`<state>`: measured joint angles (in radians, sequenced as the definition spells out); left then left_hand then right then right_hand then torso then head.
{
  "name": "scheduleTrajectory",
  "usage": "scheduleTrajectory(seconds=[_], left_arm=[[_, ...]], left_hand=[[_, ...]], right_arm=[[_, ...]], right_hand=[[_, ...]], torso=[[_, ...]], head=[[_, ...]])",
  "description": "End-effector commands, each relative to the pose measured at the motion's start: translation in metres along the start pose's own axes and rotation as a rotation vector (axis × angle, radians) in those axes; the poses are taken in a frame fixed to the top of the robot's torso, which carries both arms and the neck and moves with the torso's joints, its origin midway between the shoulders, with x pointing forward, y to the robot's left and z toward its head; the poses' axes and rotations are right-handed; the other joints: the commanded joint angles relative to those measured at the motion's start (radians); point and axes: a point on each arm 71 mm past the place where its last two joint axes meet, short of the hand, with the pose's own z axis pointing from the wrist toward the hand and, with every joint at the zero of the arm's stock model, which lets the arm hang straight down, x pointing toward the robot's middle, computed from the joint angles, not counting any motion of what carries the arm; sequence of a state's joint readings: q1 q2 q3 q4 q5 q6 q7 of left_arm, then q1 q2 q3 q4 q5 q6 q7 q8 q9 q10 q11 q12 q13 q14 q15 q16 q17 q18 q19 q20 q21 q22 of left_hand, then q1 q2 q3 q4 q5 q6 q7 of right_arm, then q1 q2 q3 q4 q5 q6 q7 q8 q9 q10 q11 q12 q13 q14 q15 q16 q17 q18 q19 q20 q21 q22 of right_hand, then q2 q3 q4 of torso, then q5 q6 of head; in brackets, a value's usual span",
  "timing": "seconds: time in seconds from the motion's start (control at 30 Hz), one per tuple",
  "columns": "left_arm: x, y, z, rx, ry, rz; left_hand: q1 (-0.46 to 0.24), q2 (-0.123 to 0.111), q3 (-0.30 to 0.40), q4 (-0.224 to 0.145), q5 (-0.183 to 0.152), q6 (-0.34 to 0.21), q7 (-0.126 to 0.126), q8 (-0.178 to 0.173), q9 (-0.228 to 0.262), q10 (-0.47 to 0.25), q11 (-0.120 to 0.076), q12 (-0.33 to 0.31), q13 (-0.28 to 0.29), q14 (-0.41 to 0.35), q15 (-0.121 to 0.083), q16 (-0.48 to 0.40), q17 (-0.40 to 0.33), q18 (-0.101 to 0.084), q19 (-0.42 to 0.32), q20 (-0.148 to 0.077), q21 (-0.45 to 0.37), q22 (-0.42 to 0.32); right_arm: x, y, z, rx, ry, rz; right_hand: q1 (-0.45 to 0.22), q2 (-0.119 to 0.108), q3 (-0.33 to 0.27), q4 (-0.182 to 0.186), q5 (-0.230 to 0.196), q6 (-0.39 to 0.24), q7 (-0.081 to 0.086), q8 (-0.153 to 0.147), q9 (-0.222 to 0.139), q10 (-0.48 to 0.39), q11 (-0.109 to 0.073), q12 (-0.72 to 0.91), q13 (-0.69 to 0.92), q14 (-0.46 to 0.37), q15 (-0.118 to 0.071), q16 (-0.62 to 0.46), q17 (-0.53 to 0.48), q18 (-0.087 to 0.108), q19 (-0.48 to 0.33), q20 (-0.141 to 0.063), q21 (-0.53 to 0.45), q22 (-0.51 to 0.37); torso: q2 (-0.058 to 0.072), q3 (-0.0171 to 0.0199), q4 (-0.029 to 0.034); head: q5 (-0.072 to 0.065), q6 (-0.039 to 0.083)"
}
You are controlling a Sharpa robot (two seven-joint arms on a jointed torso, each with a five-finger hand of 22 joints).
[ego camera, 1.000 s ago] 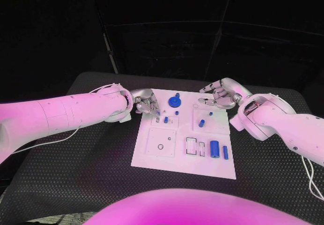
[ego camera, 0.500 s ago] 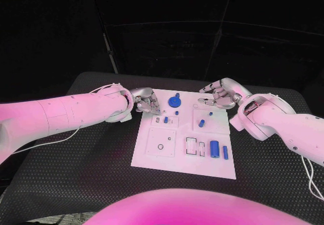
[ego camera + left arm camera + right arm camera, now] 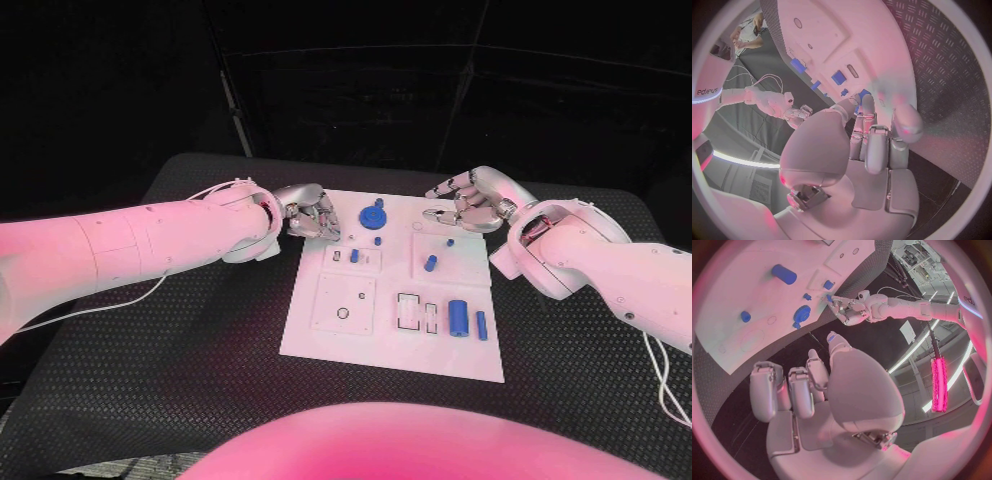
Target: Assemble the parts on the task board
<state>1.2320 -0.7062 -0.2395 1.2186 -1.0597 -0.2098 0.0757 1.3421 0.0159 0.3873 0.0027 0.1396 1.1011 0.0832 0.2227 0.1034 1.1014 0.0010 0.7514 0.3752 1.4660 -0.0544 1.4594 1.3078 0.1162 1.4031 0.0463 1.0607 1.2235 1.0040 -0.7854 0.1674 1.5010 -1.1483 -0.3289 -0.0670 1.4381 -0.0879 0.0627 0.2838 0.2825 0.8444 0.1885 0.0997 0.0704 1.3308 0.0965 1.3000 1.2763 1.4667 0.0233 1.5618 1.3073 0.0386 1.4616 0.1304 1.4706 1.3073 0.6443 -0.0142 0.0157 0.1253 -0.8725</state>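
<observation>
Head camera looks down from above; each wrist camera sits close behind its hand; all share the task board (image 3: 392,290).

The silver many-fingered left hand (image 3: 309,218) is covering the far left corner of the flat white rectangular task board (image 3: 335,335), and whether its fingertips are pinching a small blue part is too small to tell; in the left wrist view a blue piece (image 3: 863,93) is perhaps sitting just at them. The silver right hand (image 3: 469,203) is hiding the board's far right corner, its curled fingers concealing whatever lies beneath.
</observation>
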Motion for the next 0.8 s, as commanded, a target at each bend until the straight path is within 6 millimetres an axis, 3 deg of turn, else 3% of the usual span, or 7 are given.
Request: scheduleTrajectory(seconds=[0.03, 0.4, 0.8], left_arm=[[-0.008, 0.003, -0.003, -0.017, -0.096, -0.035], [-0.017, 0.012, -0.009, -0.026, -0.19, -0.023], [-0.004, 0.014, -0.006, -0.056, -0.182, 0.014]], left_hand=[[-0.009, -0.015, 0.021, -0.007, 0.003, 0.01, -0.008, 0.039, 0.027, 0.01, 0.001, 0.009, 0.002, 0.052, -0.01, 0.006, 0.031, -0.012, 0.008, -0.002, 0.009, 0.006], [-0.027, -0.043, 0.069, -0.017, 0.003, 0.008, -0.009, 0.057, 0.037, 0.015, -0.001, 0.019, 0.004, 0.056, -0.011, 0.012, 0.042, -0.013, 0.01, -0.004, 0.017, 0.016], [-0.04, -0.073, 0.097, -0.03, 0.0, 0.008, -0.013, 0.072, 0.046, 0.029, -0.005, 0.04, 0.01, 0.057, -0.014, 0.015, 0.046, -0.013, 0.01, -0.006, 0.018, 0.021]], right_arm=[[0.0, 0.001, 0.0, -0.01, 0.003, 0.0], [-0.001, 0.001, 0.0, -0.009, 0.001, 0.0], [-0.001, 0.001, 0.0, -0.009, 0.001, 0.0]], right_hand=[[-0.007, 0.002, -0.005, 0.001, 0.007, -0.003, -0.001, 0.003, 0.0, -0.002, 0.003, 0.005, 0.001, 0.096, -0.001, -0.005, 0.239, 0.009, 0.0, -0.004, -0.004, 0.029], [-0.007, 0.002, -0.005, 0.001, 0.007, -0.003, -0.001, 0.003, 0.0, -0.002, 0.003, 0.005, 0.001, 0.096, -0.001, -0.005, 0.239, 0.009, 0.0, -0.004, -0.004, 0.029], [-0.007, 0.002, -0.005, 0.001, 0.007, -0.003, -0.001, 0.003, 0.0, -0.002, 0.003, 0.005, 0.001, 0.096, -0.001, -0.005, 0.239, 0.009, 0.0, -0.004, -0.004, 0.029]], torso=[[-0.001, 0.0001, 0.0012], [0.0, 0.0001, 0.0002], [0.0, 0.0001, -0.001]], head=[[0.0, 0.0], [0.002, 0.0], [0.005, 0.0]])
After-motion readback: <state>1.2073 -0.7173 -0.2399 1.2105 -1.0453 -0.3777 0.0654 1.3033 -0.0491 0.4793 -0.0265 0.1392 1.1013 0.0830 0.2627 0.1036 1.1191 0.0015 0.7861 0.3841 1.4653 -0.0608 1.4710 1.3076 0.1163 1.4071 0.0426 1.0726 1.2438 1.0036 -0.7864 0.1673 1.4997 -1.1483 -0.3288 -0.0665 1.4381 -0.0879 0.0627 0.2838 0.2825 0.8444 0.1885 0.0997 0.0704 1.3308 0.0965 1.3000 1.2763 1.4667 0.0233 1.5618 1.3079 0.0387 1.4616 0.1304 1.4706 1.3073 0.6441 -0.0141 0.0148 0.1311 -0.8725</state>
